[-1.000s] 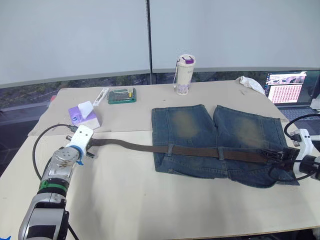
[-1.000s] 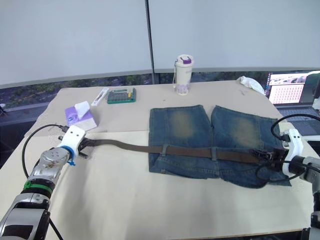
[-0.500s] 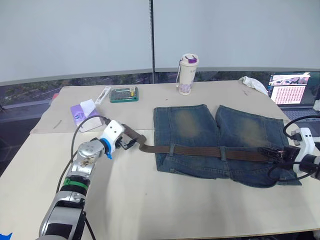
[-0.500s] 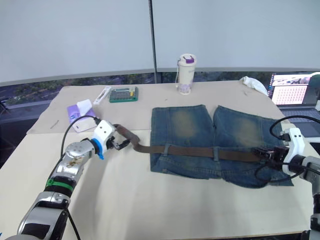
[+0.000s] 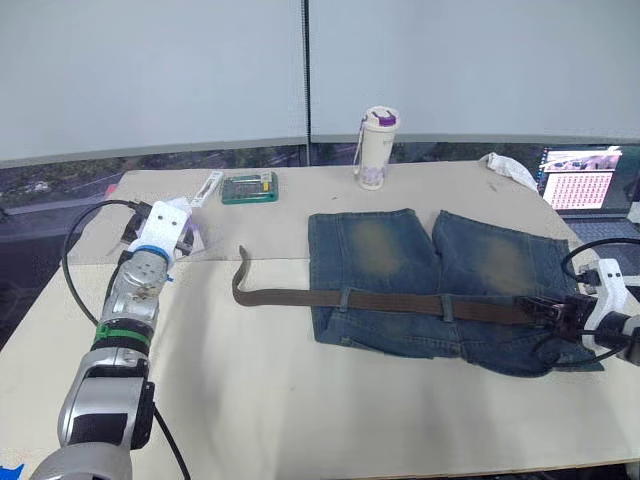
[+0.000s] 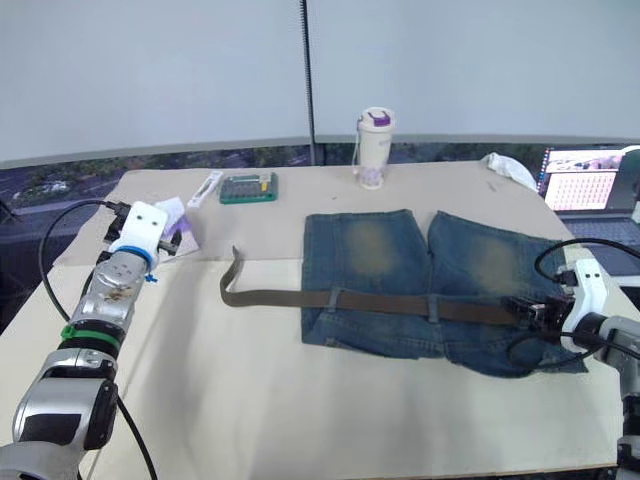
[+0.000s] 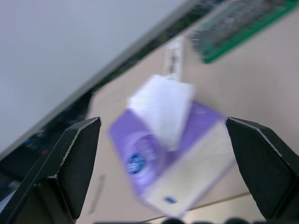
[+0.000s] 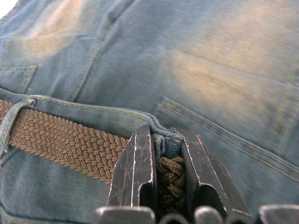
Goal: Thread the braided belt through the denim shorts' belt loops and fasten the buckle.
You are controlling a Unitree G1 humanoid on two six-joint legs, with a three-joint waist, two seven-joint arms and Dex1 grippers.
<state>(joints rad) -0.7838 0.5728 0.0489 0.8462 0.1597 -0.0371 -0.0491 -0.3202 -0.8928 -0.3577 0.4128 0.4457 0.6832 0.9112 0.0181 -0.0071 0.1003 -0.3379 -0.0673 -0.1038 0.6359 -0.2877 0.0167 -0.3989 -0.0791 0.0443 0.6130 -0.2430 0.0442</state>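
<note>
The denim shorts (image 5: 420, 260) lie flat on the table, waistband toward me. The braided belt (image 5: 390, 301) runs under the belt loops (image 5: 343, 298) along the waistband. Its free left end (image 5: 240, 272) lies curled on the table, touched by nothing. My left gripper (image 5: 172, 228) hovers well left of it, open; in the left wrist view its fingers (image 7: 74, 158) stand wide apart around a purple tissue pack (image 7: 187, 163) without touching it. At the shorts' right edge, my right gripper (image 8: 167, 140) is shut on the belt (image 8: 170, 179), against a denim fold. The buckle is hidden.
A green case of small tool bits and a white pen-like item (image 5: 204, 189) lie at the back left. A white bottle with a purple lid (image 5: 374, 148) stands at the back. On the right are a white cloth (image 5: 505, 167) and an open laptop (image 5: 580, 190).
My left gripper has opened, let go of the belt's free end and swung back left to the tissue pack. The belt end now lies curled on the table. The right gripper has not moved.
</note>
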